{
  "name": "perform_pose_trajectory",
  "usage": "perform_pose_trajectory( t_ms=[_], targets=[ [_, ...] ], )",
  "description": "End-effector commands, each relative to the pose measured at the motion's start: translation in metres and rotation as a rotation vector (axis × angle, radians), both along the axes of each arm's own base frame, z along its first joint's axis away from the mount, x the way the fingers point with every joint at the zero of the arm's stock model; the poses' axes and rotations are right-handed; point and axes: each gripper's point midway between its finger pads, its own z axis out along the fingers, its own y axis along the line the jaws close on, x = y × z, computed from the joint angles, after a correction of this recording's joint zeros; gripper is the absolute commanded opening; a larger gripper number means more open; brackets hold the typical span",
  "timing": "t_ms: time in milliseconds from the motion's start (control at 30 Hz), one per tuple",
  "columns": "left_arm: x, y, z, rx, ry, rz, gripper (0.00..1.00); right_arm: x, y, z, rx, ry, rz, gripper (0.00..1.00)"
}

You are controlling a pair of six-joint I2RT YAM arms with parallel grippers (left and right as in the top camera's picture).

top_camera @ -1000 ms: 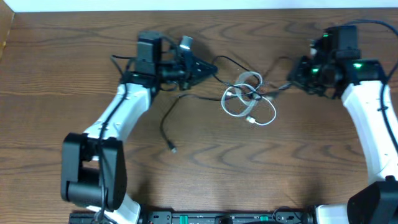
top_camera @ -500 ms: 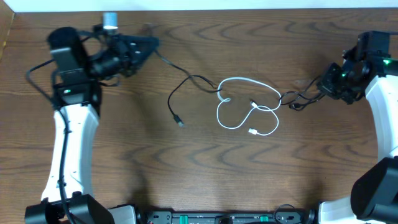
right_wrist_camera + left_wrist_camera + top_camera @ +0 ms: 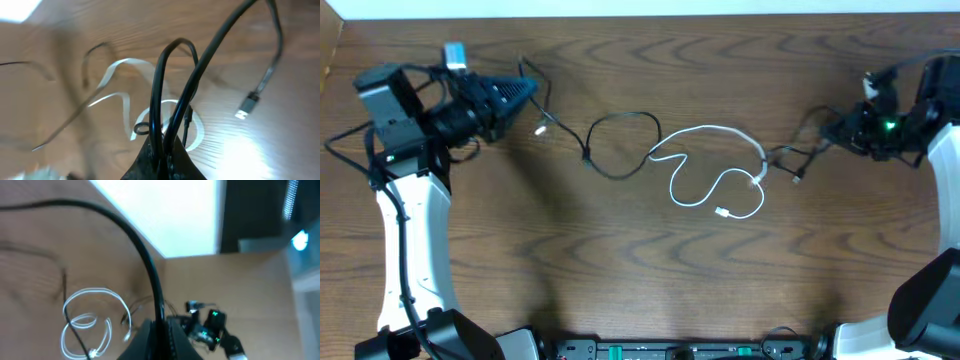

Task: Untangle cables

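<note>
A thin black cable [image 3: 620, 140] runs from each gripper to the white cable between them. My left gripper [image 3: 528, 88] at the far left is shut on one black cable; in the left wrist view the black cable [image 3: 145, 260] rises from the shut jaws [image 3: 160, 332]. My right gripper [image 3: 830, 130] at the far right is shut on looped strands of the other black cable [image 3: 172, 85], whose plug end [image 3: 248, 105] hangs free. The white cable [image 3: 710, 170] lies in open loops at the middle, its plug [image 3: 723, 212] toward the front. The right black cable still crosses it near its right side.
The wooden table's back edge [image 3: 640, 16] runs just behind both grippers. A small pale plug [image 3: 540, 128] dangles beside the left gripper. The left arm [image 3: 415, 230] runs along the left side and the right arm [image 3: 945, 170] along the right edge.
Both arms have swung outward, the left far to the left and the right to the right. The left black cable is drawn out long and the white cable's tight bundle has opened into loose loops.
</note>
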Motion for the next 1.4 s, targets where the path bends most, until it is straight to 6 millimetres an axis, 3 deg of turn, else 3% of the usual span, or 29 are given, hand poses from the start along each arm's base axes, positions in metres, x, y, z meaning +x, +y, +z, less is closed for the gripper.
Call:
perform_pose_trajectory(
  t_ms=[0, 133, 267, 400, 633, 900, 967, 1200, 1367],
  targets=[
    [-0.004, -0.003, -0.026, 0.185, -0.001, 0.015, 0.07, 0.000, 0.057, 0.038, 0.145, -0.170, 0.212, 0.01],
    [-0.023, -0.028, -0.057, 0.299, 0.078, -0.070, 0.08, 0.006, 0.082, 0.067, 0.113, -0.234, 0.251, 0.01],
    [-0.036, -0.056, -0.079, 0.425, 0.118, -0.151, 0.08, 0.022, 0.079, 0.090, 0.016, -0.244, 0.160, 0.01],
    [-0.043, -0.078, -0.090, 0.510, 0.132, -0.197, 0.21, 0.026, 0.080, 0.104, -0.035, -0.228, 0.094, 0.01],
    [-0.050, -0.105, -0.097, 0.589, 0.112, -0.255, 0.51, 0.005, 0.091, 0.088, -0.070, -0.117, 0.117, 0.01],
    [-0.055, -0.134, -0.098, 0.592, 0.065, -0.328, 0.74, -0.011, 0.113, 0.077, -0.122, -0.066, 0.176, 0.01],
    [-0.055, -0.151, -0.102, 0.577, 0.047, -0.377, 0.80, -0.013, 0.117, 0.077, -0.122, -0.066, 0.186, 0.01],
    [-0.035, -0.203, -0.119, 0.424, 0.064, -0.429, 0.82, -0.018, 0.119, 0.075, -0.123, -0.045, 0.196, 0.01],
    [-0.015, -0.242, -0.148, 0.354, 0.101, -0.422, 0.82, -0.022, 0.120, 0.074, -0.127, -0.035, 0.209, 0.01]
  ],
)
